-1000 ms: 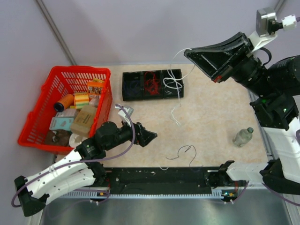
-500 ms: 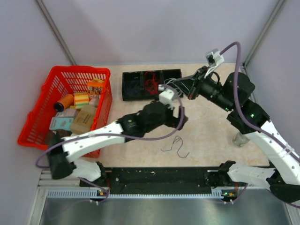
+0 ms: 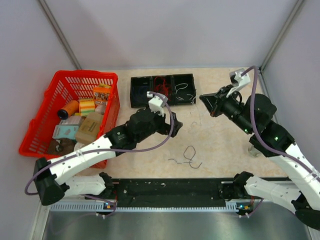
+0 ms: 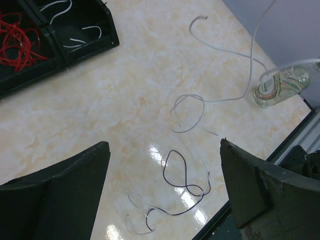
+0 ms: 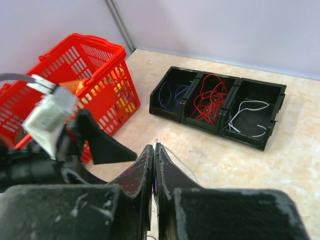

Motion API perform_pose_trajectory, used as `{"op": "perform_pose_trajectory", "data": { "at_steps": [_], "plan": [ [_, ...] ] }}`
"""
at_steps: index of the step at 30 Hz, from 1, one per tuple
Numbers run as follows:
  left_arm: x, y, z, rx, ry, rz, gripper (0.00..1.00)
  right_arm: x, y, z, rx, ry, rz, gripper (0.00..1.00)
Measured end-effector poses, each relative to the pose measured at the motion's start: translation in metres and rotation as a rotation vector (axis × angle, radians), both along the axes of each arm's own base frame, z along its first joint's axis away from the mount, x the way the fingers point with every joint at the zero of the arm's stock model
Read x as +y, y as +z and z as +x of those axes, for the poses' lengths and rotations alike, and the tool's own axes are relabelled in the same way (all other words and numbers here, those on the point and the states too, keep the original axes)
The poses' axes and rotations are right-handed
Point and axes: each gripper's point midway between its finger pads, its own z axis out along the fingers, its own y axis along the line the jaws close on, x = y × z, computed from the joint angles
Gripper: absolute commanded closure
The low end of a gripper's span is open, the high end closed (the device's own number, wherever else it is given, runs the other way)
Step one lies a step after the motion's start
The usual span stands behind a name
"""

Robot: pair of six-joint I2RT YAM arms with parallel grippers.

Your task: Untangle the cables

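Observation:
A dark cable [image 3: 189,159] lies looped on the table near the front edge, with a thin white strand crossing it; it also shows in the left wrist view [image 4: 186,186]. A white cable [image 4: 189,107] loops on the table and rises to the upper right. My right gripper [image 3: 205,98] is shut on a white cable [image 5: 176,156], whose tip pokes out at the closed jaws [image 5: 154,147]. My left gripper [image 3: 172,125] is open and empty, hovering above the dark cable with its fingers [image 4: 70,180] wide apart.
A black three-part bin [image 3: 135,102] at the back holds blue [image 5: 170,92], red [image 5: 210,97] and white [image 5: 250,112] wires. A red basket [image 3: 35,135] of packages stands at the left. A clear bottle [image 4: 280,85] stands at the right, near the right arm.
The right arm came down from high to just right of the bins. The left arm swung out to the table's middle, then drew back a little leftward.

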Motion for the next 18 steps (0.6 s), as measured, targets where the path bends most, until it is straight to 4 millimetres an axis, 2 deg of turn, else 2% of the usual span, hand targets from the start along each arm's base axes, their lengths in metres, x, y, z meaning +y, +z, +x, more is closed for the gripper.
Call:
{"op": "perform_pose_trajectory", "data": {
  "at_steps": [3, 6, 8, 10, 13, 15, 18],
  "plan": [
    [0.02, 0.016, -0.002, -0.054, 0.039, -0.07, 0.01, -0.002, 0.004, 0.0, -0.005, -0.008, 0.0, 1.0],
    [0.033, 0.015, -0.006, -0.056, 0.014, -0.118, 0.01, 0.004, 0.029, -0.003, -0.031, 0.029, 0.027, 1.0],
    [0.025, 0.015, -0.008, -0.049, -0.043, -0.135, 0.04, 0.009, 0.055, -0.008, -0.066, 0.066, 0.062, 1.0],
    [0.009, 0.011, -0.016, -0.04, -0.144, -0.146, 0.13, 0.013, 0.092, -0.017, -0.12, 0.12, 0.117, 1.0],
    [-0.011, 0.0, -0.026, -0.011, -0.266, -0.148, 0.24, 0.015, 0.132, -0.034, -0.177, 0.189, 0.192, 1.0],
    [-0.022, -0.006, -0.032, 0.004, -0.335, -0.156, 0.33, 0.016, 0.152, -0.044, -0.206, 0.232, 0.235, 1.0],
    [-0.036, -0.008, -0.039, 0.02, -0.411, -0.185, 0.36, 0.019, 0.171, -0.055, -0.23, 0.283, 0.28, 1.0]
  ]
}}
